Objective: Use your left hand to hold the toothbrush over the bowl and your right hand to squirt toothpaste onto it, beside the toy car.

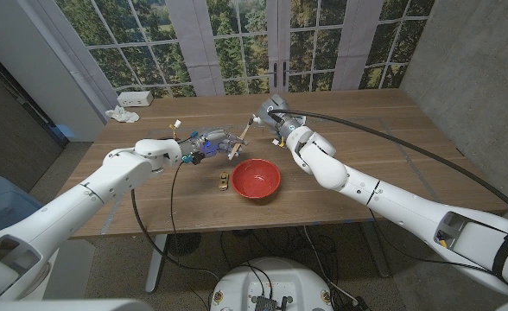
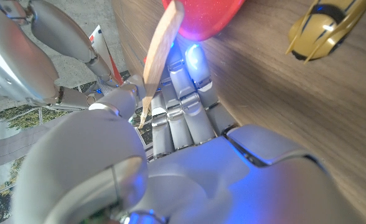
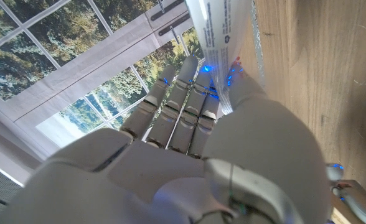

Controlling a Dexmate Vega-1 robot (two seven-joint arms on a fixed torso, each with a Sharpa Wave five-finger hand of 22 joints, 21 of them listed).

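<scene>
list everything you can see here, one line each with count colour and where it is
bowl: one, red, on the wooden table near its front edge
toy car: one, yellow, on the table just left of the bowl
toothbrush: one, light wooden handle, held above the table behind the bowl
toothpaste tube: one, white, held up behind the bowl
crumpled cloth: one, white, far left corner of the table
small box: one, white, beside the cloth
table: one, brown wood
left hand: one, white and grey, holds the toothbrush
right hand: one, white and grey, holds the toothpaste tube
</scene>
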